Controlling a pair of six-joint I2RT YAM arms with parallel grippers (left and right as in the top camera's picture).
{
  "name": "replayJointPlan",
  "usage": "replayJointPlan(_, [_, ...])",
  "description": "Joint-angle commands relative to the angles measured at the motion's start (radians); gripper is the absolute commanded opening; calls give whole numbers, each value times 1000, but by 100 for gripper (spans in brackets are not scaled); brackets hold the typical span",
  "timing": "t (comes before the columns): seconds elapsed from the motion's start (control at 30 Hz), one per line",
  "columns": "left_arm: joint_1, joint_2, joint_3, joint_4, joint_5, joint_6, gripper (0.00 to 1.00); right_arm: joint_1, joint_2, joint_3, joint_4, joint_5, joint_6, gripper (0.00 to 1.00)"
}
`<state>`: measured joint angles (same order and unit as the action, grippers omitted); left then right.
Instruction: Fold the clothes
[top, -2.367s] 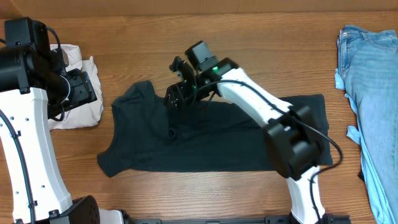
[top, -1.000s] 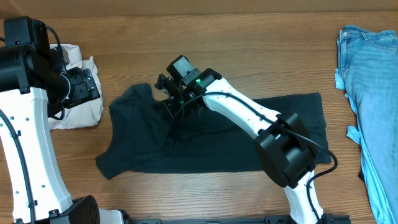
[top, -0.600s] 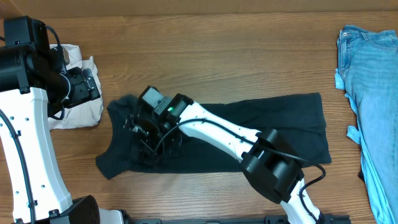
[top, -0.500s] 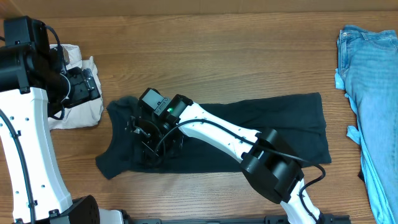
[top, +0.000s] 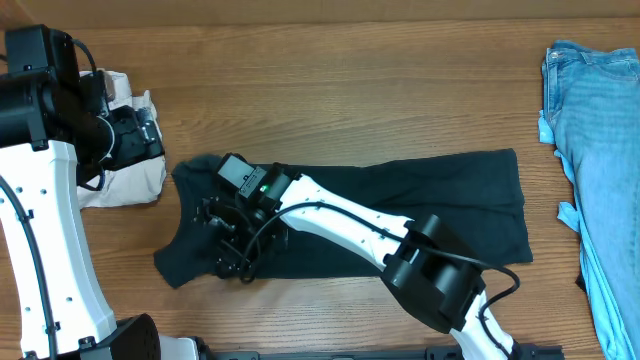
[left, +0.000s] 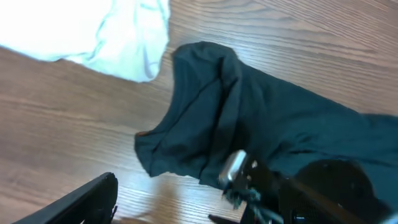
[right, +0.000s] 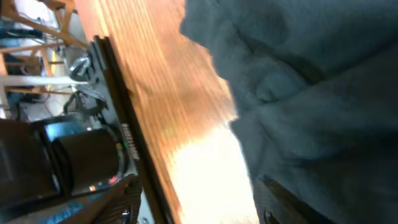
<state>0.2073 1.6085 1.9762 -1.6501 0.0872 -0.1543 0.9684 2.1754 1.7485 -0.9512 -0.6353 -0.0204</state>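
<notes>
Across the wooden table (top: 350, 80), black T-shirt (top: 450, 200) lying lengthwise, left end rumpled beneath right gripper (top: 232, 250), jaw spread unreadable; left gripper (top: 138, 135) wide and empty above beige trousers (top: 125, 185); likely trouble: cloth snagging on rising fingers, dragging the fold apart.

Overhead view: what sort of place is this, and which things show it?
Probably a robotics lab bench for clothes-folding trials: white robot arms at a wooden table, with a black T-shirt and blue jeans laid out.
</notes>
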Motion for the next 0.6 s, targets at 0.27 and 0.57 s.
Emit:
replayJointPlan(0.27, [-202, 262, -239, 230, 172, 40, 86, -568, -183, 16, -162, 216, 300, 70])
replayJointPlan(0.57, [-188, 589, -252, 304, 67, -168, 72, -608, -161, -63, -90, 54, 241, 4])
